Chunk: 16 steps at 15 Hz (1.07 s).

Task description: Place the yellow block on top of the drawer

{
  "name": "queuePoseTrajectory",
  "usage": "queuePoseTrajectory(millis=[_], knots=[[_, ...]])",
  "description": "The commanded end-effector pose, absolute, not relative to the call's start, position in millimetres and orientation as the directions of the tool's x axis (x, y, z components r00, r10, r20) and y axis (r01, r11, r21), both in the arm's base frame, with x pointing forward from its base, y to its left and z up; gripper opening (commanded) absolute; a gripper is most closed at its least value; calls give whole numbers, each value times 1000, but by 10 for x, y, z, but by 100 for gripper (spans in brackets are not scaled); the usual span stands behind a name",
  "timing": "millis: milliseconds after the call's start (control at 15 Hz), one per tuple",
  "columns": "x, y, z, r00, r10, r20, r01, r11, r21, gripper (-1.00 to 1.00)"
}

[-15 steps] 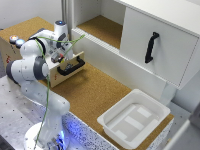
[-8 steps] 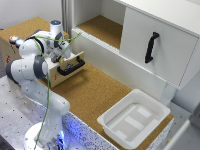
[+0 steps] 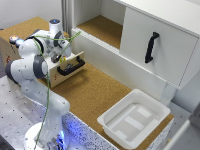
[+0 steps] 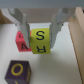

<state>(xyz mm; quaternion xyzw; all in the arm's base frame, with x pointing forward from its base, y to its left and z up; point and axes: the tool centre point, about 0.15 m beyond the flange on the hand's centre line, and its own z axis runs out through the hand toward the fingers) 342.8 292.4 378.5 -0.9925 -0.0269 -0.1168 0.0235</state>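
In the wrist view the yellow block (image 4: 40,42), printed with black letters, sits between my two fingers (image 4: 23,27), which press on its sides. It looks raised above the pale drawer floor. A red block (image 4: 22,42) lies just behind it and a dark purple block (image 4: 18,71) lies apart from it on that floor. In the exterior view my gripper (image 3: 62,57) hangs over the pulled-out drawer (image 3: 70,66), a light-wood unit with a black bar handle, and the yellow block (image 3: 63,60) shows at its tips.
A large white cabinet (image 3: 165,35) with a black vertical handle (image 3: 151,47) stands at the back right, beside an open shelf (image 3: 100,27). A white bin (image 3: 134,117) rests on the cork surface (image 3: 95,90) at the front right.
The wrist and gripper have shifted slightly up and toward the exterior view's left, still over the drawer.
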Motion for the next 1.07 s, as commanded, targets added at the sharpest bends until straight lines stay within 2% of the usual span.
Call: queuePoseTrajectory(millis=[0, 200, 400, 800, 1000], knots=[[3422, 3230, 4487, 934, 157, 320, 141, -987, 72, -100], [3436, 3456, 4930, 882, 252, 397, 249, -967, 61, -100], [3467, 3727, 5139, 836, 374, 402, 405, -914, 10, -100], [3480, 4312, 5079, 663, 696, 277, 732, -680, -44, -100], [3433, 4634, 4976, 472, 867, 163, 875, -483, 39, -100]])
